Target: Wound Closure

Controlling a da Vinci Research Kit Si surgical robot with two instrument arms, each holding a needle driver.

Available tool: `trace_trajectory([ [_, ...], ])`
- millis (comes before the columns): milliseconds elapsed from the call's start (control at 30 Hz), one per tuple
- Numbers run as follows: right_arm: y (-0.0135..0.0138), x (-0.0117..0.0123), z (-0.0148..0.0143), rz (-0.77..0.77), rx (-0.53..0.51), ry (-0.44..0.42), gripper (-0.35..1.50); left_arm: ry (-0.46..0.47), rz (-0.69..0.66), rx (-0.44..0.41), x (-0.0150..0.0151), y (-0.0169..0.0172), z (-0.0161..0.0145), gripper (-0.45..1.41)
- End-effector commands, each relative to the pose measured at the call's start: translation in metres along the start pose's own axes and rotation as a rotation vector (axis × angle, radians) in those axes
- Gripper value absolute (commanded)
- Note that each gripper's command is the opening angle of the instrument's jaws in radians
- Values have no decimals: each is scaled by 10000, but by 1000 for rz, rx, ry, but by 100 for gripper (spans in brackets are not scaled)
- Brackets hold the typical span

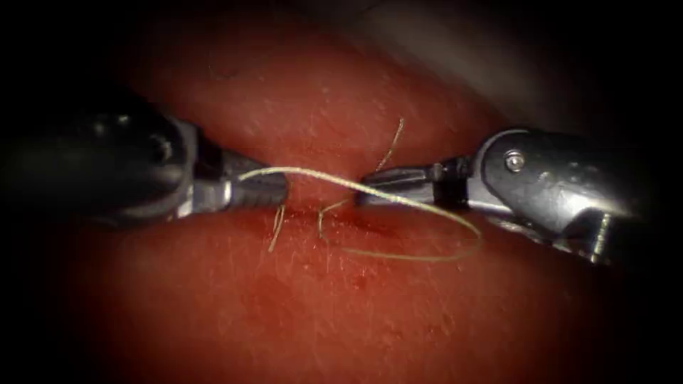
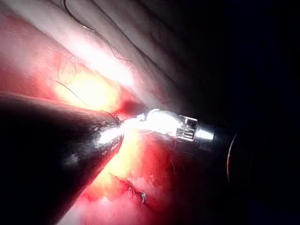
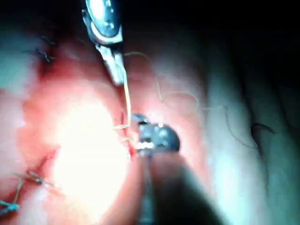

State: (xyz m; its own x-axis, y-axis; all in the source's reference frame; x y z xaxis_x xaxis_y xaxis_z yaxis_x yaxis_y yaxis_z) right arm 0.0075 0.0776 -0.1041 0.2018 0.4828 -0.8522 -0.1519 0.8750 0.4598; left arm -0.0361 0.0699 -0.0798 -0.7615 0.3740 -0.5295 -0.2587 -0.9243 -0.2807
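The left tool (image 1: 267, 190) has its jaws pressed together on the thread (image 1: 320, 176), just left of the cut (image 1: 334, 213). From that pinch the thread runs nearly level across the cut to the right tool (image 1: 373, 186), crossing over its jaws without being gripped by them. Past there it curves in a wide loop (image 1: 455, 242) lying on the tissue (image 1: 341, 306). Short cut ends (image 1: 276, 231) stick up beside the cut.
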Motion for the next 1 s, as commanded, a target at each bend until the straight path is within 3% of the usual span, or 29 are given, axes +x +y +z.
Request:
trace_trajectory([
  [33,-3,2,10,-4,19,15,-35,-1,-5,0,-1,-1,14,-35],
  [333,-4,2,10,35,45,116,-35,-43,-34,3,-32,-16,86,-35],
  [467,-6,-1,12,60,48,133,-35,-44,-45,2,-39,-19,96,-35],
  [533,-8,-4,16,108,49,195,-35,-45,-45,6,-38,-19,101,-35],
  [700,-11,-7,33,238,-49,298,-35,-49,-44,11,-37,-9,108,-35],
  [767,-8,-7,33,280,-137,341,-35,-49,-42,11,-38,-4,108,-35],
  [1000,-1,-14,25,333,-343,352,-16,-56,-34,4,-42,13,99,-35],
])
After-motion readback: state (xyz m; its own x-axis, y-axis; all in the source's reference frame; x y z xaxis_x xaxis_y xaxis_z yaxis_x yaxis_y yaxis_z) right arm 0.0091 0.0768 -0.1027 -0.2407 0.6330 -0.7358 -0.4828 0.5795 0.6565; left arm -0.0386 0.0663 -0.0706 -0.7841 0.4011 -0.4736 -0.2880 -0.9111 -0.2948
